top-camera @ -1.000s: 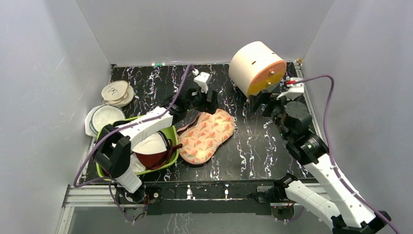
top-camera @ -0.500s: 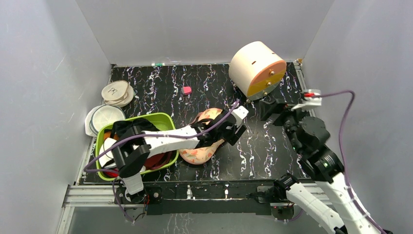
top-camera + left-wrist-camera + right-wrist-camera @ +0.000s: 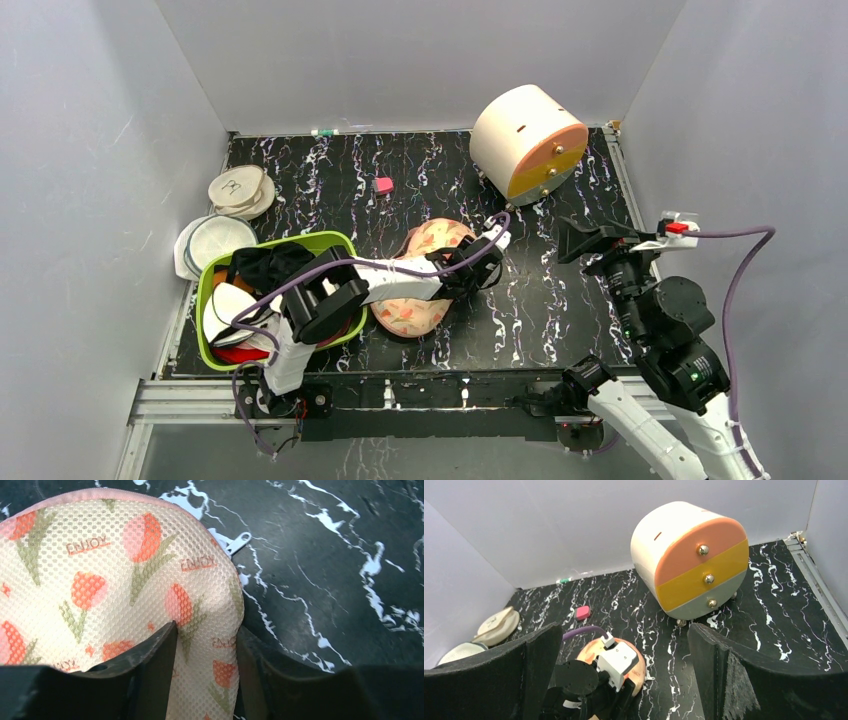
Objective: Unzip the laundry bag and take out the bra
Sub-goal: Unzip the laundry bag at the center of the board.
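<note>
"Where did the laundry bag (image 3: 408, 312) lie?"

"On the desk (image 3: 540, 300), just beside the green basin (image 3: 338, 240), with the left arm stretched across it."

"And the left jaws?"

"Closing on a fold of the laundry bag at its rounded end. The mesh bulged up between them, and the metal zipper pull (image 3: 239, 542) rested on the desk nearby."

"The right jaws?"

"Released, spread wide with nothing between them, raised well apart from the bag and facing the round drawer cabinet (image 3: 694, 575)."
</note>
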You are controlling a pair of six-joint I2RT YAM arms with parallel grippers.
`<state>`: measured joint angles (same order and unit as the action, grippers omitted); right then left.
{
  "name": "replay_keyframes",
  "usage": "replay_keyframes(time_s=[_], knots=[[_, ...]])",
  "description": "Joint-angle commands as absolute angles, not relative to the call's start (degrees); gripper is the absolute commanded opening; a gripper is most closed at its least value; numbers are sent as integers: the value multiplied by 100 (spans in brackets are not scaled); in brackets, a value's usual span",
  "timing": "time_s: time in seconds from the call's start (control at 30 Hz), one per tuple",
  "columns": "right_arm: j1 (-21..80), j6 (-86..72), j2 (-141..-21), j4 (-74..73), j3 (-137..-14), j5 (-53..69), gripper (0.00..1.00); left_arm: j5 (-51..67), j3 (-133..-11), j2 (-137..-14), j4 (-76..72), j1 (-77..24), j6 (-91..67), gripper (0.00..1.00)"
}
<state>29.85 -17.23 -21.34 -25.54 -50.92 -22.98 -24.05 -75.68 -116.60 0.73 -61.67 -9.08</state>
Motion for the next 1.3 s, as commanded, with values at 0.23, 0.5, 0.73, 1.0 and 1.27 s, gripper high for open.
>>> replay_keyframes(time_s=[0.23,0.5,0.73,1.0,1.27], knots=[[2987,-1656,-2399,-2364,-4866,-2117,98,-3166,-7629,-11436,526,-6074,-438,0],[2983,-1589,-2808,-2178,-4710,-2259,98,-1585,-6917,-10030,45,-5529,20,0],[2980,-1972,-3894,-2202,-4680,-2849,94,-1234,-6315,-9293,-397,-5099,-74,0],[2643,-1317,-5450,-871,-4284,-128,90,-1132,-6179,-9075,-617,-5014,-47,0],[1605,-1440,-6124,1236,-3263,2753,63,-838,-6087,-8807,-668,-5027,58,0]])
